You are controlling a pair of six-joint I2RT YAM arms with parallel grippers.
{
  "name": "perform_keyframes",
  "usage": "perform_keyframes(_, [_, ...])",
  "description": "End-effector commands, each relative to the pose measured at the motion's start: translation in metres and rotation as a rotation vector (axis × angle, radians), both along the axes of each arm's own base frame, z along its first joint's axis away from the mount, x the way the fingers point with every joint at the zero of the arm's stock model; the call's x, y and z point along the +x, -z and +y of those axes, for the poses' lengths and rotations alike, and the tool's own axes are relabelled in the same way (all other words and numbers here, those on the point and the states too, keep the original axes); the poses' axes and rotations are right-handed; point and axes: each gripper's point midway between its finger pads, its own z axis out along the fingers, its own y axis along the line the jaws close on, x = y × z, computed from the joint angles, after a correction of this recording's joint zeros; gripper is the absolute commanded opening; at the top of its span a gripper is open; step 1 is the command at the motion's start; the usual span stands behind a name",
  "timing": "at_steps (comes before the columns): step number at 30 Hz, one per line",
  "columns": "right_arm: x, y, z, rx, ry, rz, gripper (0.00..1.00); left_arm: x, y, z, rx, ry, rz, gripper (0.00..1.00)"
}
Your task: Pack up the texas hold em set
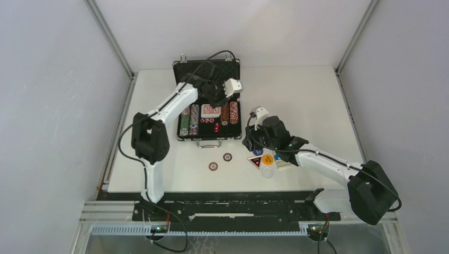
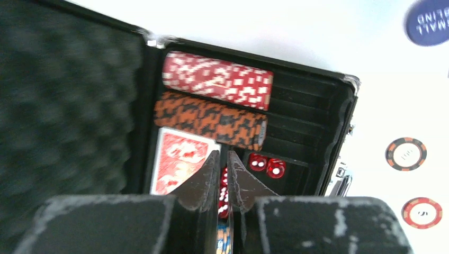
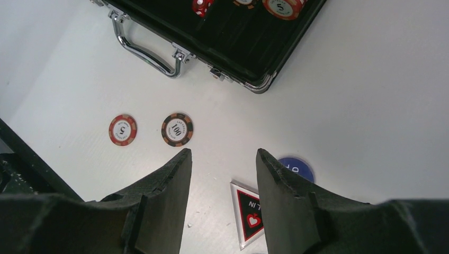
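The black silver-edged case [image 1: 207, 100] lies open with rows of chips, a red card deck [image 2: 179, 164] and red dice [image 2: 266, 165] inside. My left gripper [image 2: 223, 154] hovers low over the tray beside the deck. Its jaws stand almost together, and only dice and chips in the case show through the slit. My right gripper [image 3: 223, 156] is open above bare table, holding nothing. A red chip [image 3: 123, 129] and a black-orange chip [image 3: 177, 129] lie ahead of it. A blue dealer button [image 3: 296, 166] and a triangular one [image 3: 248, 214] lie under its right finger.
The case's metal handle [image 3: 147, 53] faces the arms. A yellow button [image 1: 267, 158] and a white one [image 1: 267, 170] lie by the right arm. The foam-lined lid [image 2: 63, 106] stands up behind the tray. Metal frame posts edge the table.
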Motion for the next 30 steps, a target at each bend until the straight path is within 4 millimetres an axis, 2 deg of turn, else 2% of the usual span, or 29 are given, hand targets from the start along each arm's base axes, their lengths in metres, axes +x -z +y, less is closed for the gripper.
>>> perform_keyframes(1, [0.006,-0.004,0.009,-0.030,0.015,-0.066,0.56,0.025,-0.090,0.013,-0.122,-0.285,-0.208,0.13])
perform_keyframes(3, [0.003,-0.003,0.017,-0.073,0.020,-0.085,0.57,0.040,-0.105,0.031,-0.149,-0.497,-0.257,0.18])
perform_keyframes(5, [0.002,-0.001,0.024,-0.105,0.045,-0.077,0.56,0.053,-0.112,0.057,-0.211,-0.709,-0.267,0.23])
perform_keyframes(7, [-0.003,0.004,0.036,-0.119,0.033,-0.047,0.57,0.066,-0.116,0.097,-0.327,-1.009,-0.282,0.24])
perform_keyframes(8, [-0.007,0.007,0.042,-0.128,0.015,-0.039,0.57,0.064,-0.108,0.116,-0.382,-1.129,-0.268,0.25])
perform_keyframes(10, [-0.015,0.011,0.055,-0.156,-0.021,-0.039,0.59,0.055,-0.100,0.149,-0.570,-1.303,-0.236,0.36])
perform_keyframes(11, [-0.019,0.011,0.063,-0.170,-0.037,-0.042,0.60,0.046,-0.110,0.165,-0.695,-1.365,-0.258,0.46])
perform_keyframes(12, [-0.022,0.012,0.070,-0.183,-0.055,-0.048,0.60,0.035,-0.104,0.184,-0.733,-1.461,-0.282,0.56])
perform_keyframes(15, [-0.035,0.017,0.094,-0.203,-0.126,-0.049,0.64,0.002,-0.087,0.218,-0.756,-1.617,-0.357,0.58])
perform_keyframes(18, [-0.046,0.025,0.117,-0.236,-0.181,-0.038,0.70,-0.029,-0.066,0.236,-0.833,-1.766,-0.325,0.57])
perform_keyframes(21, [-0.051,0.035,0.133,-0.284,-0.199,-0.035,0.69,-0.056,-0.046,0.241,-0.854,-1.811,-0.275,0.57])
perform_keyframes(22, [-0.052,0.038,0.137,-0.290,-0.206,-0.025,0.69,-0.065,-0.037,0.241,-0.844,-1.805,-0.259,0.60])
perform_keyframes(27, [-0.057,0.052,0.151,-0.307,-0.227,0.023,0.69,-0.091,-0.021,0.227,-0.930,-1.733,-0.156,0.77])
perform_keyframes(30, [-0.056,0.058,0.151,-0.340,-0.224,0.037,0.69,-0.099,-0.018,0.219,-0.959,-1.682,-0.122,0.82])
